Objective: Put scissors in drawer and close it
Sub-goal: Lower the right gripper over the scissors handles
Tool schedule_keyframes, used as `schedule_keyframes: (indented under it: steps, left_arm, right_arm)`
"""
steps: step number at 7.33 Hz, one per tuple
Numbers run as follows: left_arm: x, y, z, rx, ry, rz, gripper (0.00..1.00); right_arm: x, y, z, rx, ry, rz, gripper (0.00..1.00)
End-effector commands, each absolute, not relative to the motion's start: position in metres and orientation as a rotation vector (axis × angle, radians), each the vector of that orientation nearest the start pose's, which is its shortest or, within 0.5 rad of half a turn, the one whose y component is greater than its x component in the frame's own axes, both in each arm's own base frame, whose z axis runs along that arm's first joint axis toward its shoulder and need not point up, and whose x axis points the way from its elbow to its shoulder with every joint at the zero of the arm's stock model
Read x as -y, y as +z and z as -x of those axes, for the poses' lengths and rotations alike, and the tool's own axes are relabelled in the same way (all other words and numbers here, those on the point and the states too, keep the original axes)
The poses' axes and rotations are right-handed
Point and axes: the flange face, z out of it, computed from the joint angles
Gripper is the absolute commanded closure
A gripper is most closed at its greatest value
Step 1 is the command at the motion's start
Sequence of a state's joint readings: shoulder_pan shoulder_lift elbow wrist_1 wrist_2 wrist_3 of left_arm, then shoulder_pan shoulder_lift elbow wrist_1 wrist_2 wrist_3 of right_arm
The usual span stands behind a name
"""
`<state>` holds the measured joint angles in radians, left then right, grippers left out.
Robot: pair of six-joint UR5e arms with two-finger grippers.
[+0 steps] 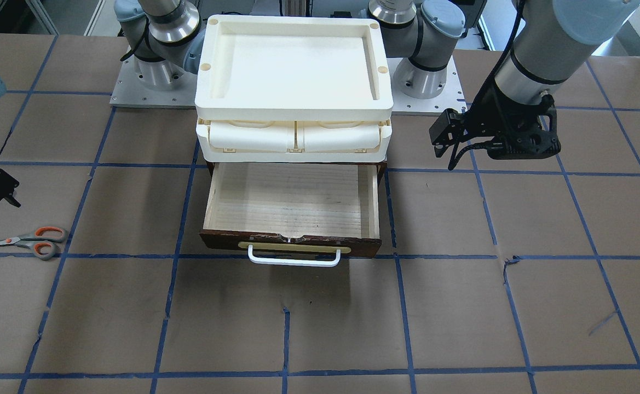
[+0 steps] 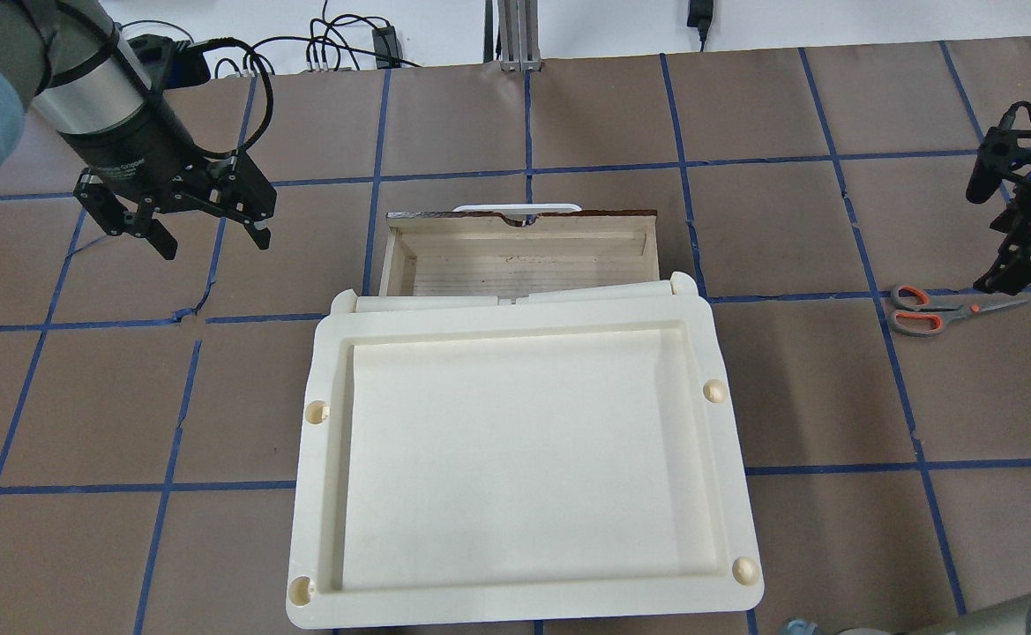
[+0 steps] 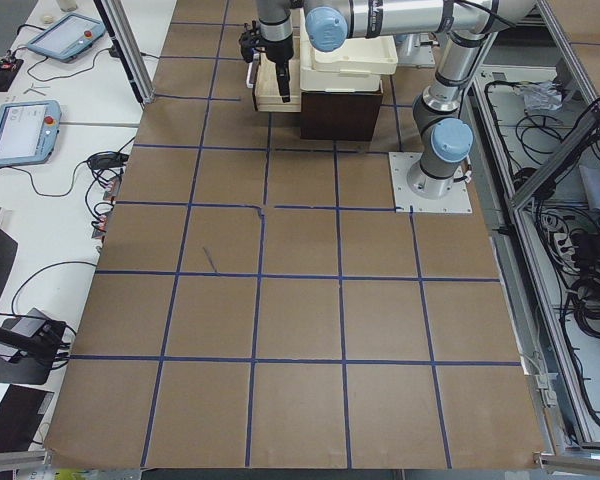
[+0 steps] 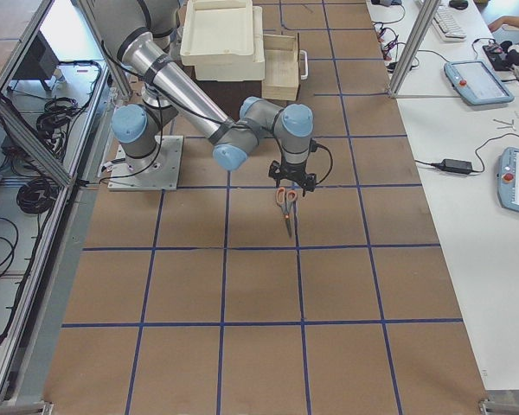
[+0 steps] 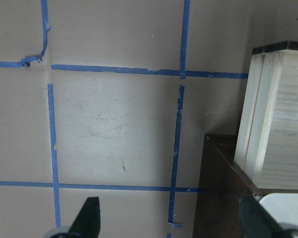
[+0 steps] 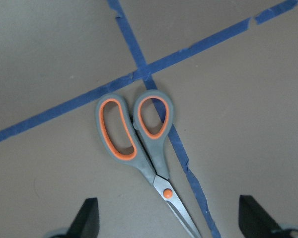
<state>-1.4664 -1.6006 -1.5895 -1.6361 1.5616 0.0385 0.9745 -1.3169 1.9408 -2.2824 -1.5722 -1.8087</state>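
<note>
Scissors (image 2: 930, 310) sit well right of the open drawer (image 1: 291, 200), right gripper (image 2: 1004, 275) over them, jaws apart; left gripper (image 2: 212, 244) gaping too.

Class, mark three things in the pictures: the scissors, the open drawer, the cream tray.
scissors (image 6: 148, 164), right wrist view, grey shank below the loops.
drawer (image 1: 289, 198), front-facing view, bare wooden floor.
cream tray (image 2: 524, 441), overhead view, bare floor.

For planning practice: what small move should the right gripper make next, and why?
Probably lower the right gripper straight down: it hangs open over the scissors, which lie flat and ungrasped on the table, while the drawer stands open and empty.
</note>
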Motion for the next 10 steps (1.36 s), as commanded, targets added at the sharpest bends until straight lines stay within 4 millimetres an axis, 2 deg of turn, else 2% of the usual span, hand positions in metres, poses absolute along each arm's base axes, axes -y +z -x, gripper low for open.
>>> schedule_keyframes:
  steps: [1,2,4,6,8,9,10]
  left_arm:
    - [0.503,0.458,0.083,-3.155,0.178,0.108,0.0]
    - [0.503,0.458,0.083,-3.155,0.18,0.108,0.0]
    - [0.503,0.458,0.083,-3.156,0.182,0.11,0.0]
    - [0.502,0.458,0.083,-3.156,0.18,0.113,0.0]
    - [0.502,0.458,0.083,-3.156,0.18,0.108,0.0]
    - [0.502,0.458,0.084,-3.156,0.18,0.11,0.0]
    - [0.502,0.458,0.083,-3.158,0.18,0.103,0.0]
  right_arm:
    - [0.509,0.21,0.194,-2.427,-0.172,2.124,0.01]
    - [0.514,0.196,0.196,-2.317,-0.176,2.217,0.01]
    - [0.518,0.186,0.199,-2.205,-0.164,2.316,0.01]
    - [0.517,0.184,0.203,-2.21,-0.15,2.314,0.01]
    - [0.518,0.172,0.205,-2.194,-0.141,2.302,0.01]
    - [0.518,0.172,0.205,-2.192,-0.137,2.304,0.04]
    - [0.517,0.171,0.206,-2.192,-0.129,2.303,0.12]
